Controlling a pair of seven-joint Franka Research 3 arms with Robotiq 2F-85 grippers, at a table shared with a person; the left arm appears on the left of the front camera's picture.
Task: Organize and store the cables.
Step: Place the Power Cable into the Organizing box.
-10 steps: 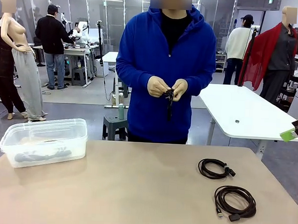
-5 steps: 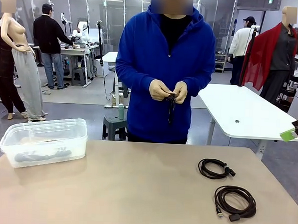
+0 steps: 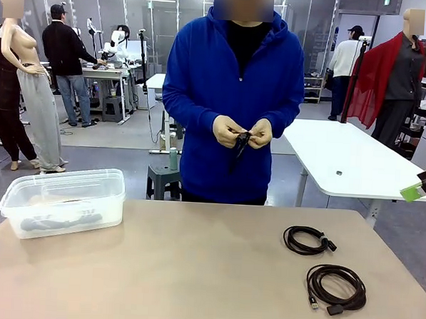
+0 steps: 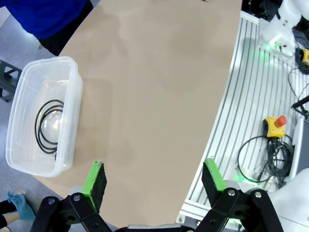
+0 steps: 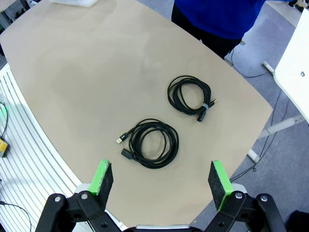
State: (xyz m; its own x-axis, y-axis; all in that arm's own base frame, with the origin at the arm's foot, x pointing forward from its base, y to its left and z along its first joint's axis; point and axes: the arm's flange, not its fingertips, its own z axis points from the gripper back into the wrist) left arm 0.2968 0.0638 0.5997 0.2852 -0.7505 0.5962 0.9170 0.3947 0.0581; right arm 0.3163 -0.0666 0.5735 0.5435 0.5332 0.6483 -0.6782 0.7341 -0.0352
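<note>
Pinching cable (image 3: 239,141), hands (image 3: 229,131) chest-high

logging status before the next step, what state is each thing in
clear bin, upright, one coiled cable inside
far table cable, coiled, lying free
near table cable, coiled, lying free
hand-held cable, bunched between person's hands
left gripper, open, empty
right gripper, open, empty

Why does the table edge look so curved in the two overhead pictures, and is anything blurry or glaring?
Left wrist view: the wide-angle lens bows the edge of the table; the clear box throws a soft shadow beside it. Right wrist view: same bowing; the larger cable coil and the smaller coil look sharp, barely shadowed. Front view: even light, and the table's far edge runs straight.
</note>
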